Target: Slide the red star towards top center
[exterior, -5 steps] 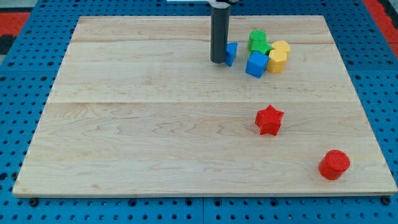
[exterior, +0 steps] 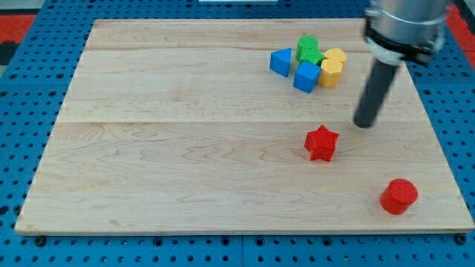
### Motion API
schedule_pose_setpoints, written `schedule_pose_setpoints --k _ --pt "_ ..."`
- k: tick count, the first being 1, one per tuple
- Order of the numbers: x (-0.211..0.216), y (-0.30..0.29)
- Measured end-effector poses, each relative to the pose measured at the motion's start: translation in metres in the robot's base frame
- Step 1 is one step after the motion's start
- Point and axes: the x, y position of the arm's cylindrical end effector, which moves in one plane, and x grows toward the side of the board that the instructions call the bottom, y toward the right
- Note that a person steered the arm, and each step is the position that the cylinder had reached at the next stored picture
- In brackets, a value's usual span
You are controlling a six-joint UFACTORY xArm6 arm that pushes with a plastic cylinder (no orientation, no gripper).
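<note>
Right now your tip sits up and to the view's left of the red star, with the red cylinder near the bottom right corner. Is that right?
Not quite. My tip sits up and to the view's right of the red star, not its left, as the camera view shows. The red cylinder is indeed near the bottom right corner.

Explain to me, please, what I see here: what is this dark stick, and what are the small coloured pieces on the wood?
This is one camera looking down at a wooden board. The dark stick is a robot arm's pushing rod; it holds nothing. My tip rests on the board, to the upper right of the red star, not touching it. Near the view's top sit a blue block, a blue cube, a green block and a yellow block, clustered. A red cylinder lies at the bottom right.
</note>
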Motion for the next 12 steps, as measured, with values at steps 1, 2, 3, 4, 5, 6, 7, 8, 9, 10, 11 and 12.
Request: schedule_pose_setpoints --k 1,2,3,4,5,6,7,8,9,10,11,12 --pt "0.046 -0.018" --pt "0.016 -0.086" --pt "-0.003 -0.141" --pt "0.037 -0.137" --pt "0.017 -0.2" --pt "-0.039 -0.218" --pt "-0.058 -0.21" --pt "0.017 -0.194" --pt "0.013 -0.141" --pt "-0.044 -0.141" --pt "-0.094 -0.174" --pt "-0.045 -0.177"
